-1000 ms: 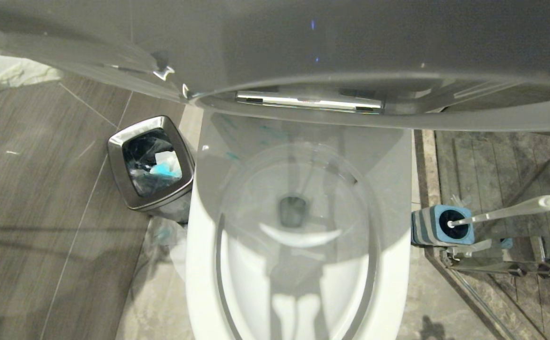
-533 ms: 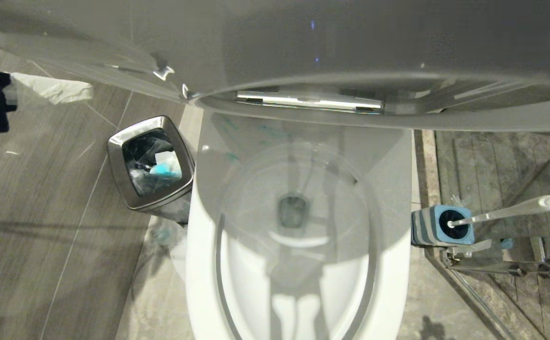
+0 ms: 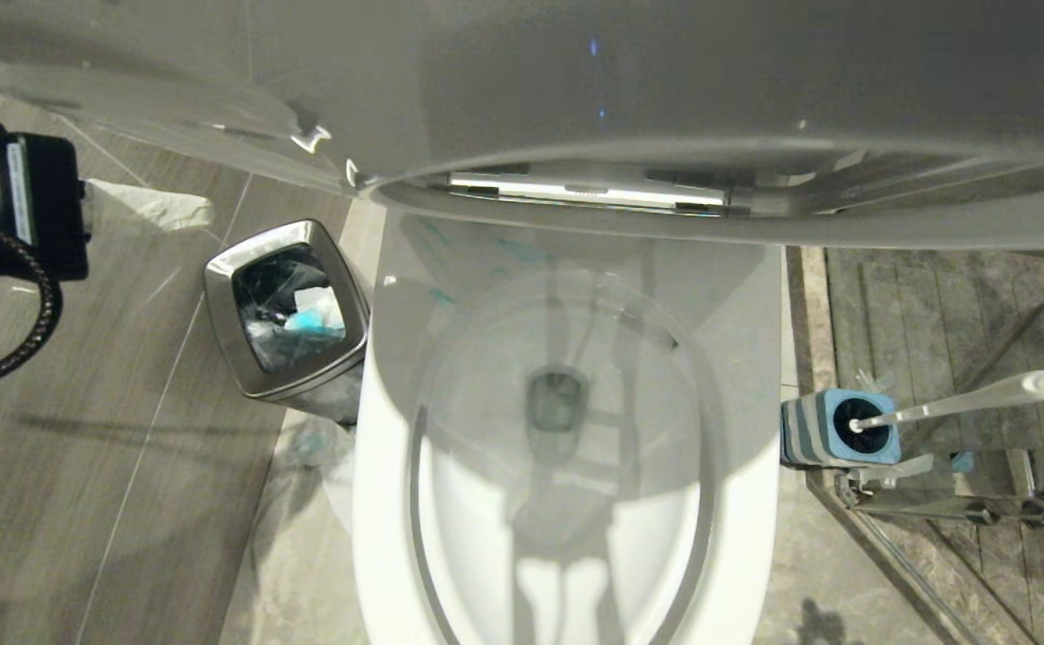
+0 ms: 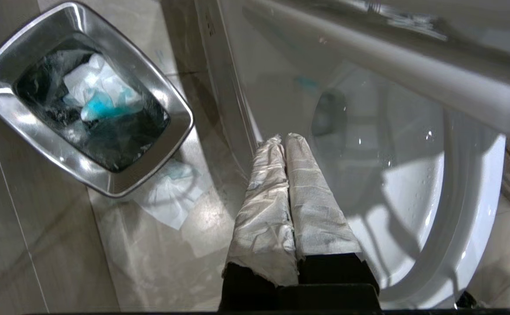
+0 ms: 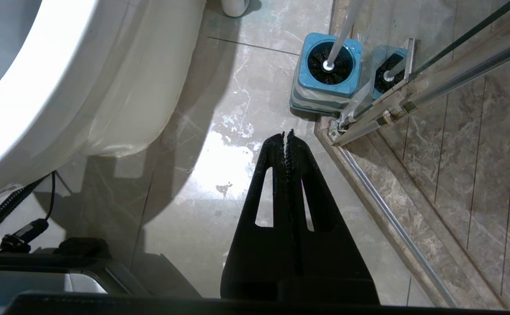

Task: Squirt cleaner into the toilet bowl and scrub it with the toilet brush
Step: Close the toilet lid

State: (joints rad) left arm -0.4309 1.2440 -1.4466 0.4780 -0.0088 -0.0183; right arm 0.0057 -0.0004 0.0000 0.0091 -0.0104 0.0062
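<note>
1. Although faint blue streaks mark its rear rim, the toilet bowl [image 3: 566, 421] holds untinted water, so squirting and scrubbing seem left to do.
2. The left gripper [image 4: 286, 142], cloth-wrapped fingers pressed together holding nothing, hovers well left of the bowl.
3. The right gripper [image 5: 288, 136], closed and empty, hangs right of the bowl.
4. The toilet brush [image 3: 961, 400] stands in its striped holder [image 3: 835, 428] right of the bowl, untouched.

Floor [image 3: 127, 466]: grey wood-look tiles at the left of the head view, pale marble beside the toilet bowl [image 3: 746, 555].
Steel bin [image 3: 287, 309]: stood left of centre, against the bowl.
Tissue [image 4: 169, 197]: laid flat just below the bin.
Toilet brush [image 3: 961, 401]: seated in its holder [image 3: 835, 430], right of centre.
</note>
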